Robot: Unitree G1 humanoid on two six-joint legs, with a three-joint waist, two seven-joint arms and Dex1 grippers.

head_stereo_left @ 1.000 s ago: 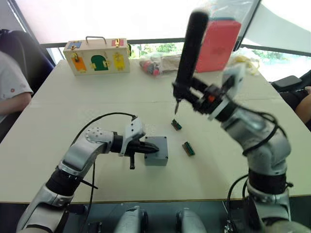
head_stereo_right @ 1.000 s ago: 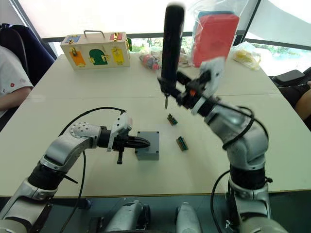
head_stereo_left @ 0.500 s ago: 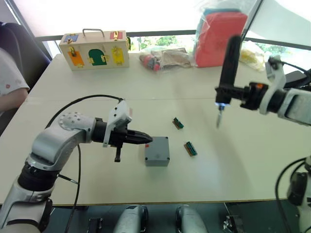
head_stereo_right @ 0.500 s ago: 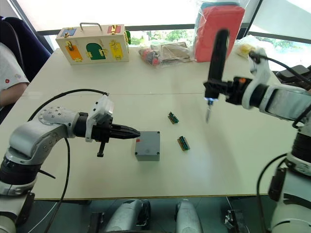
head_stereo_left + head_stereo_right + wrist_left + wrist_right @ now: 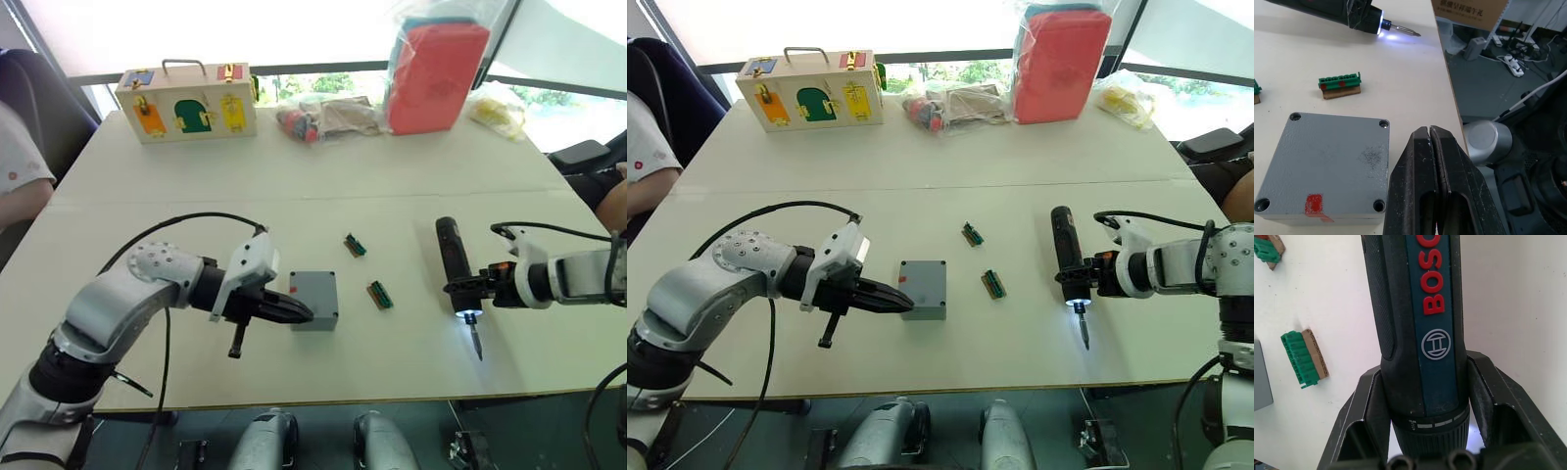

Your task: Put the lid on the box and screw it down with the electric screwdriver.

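While the right gripper (image 5: 1087, 277) pinches the screwdriver (image 5: 1065, 260) (tip lit) low near the table's (image 5: 921, 186) right edge, the left gripper (image 5: 899, 302), pressed together, hovers by the lidded box (image 5: 924, 289) mid-table.

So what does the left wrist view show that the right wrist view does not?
Left wrist view: the lid with four corner holes and a red mark, the shut left tool, the electric screwdriver's lit bit. Right wrist view: the right tool clamped on that screwdriver's barrel, red lettering. Both: the screwdriver, a green terminal block, the table.
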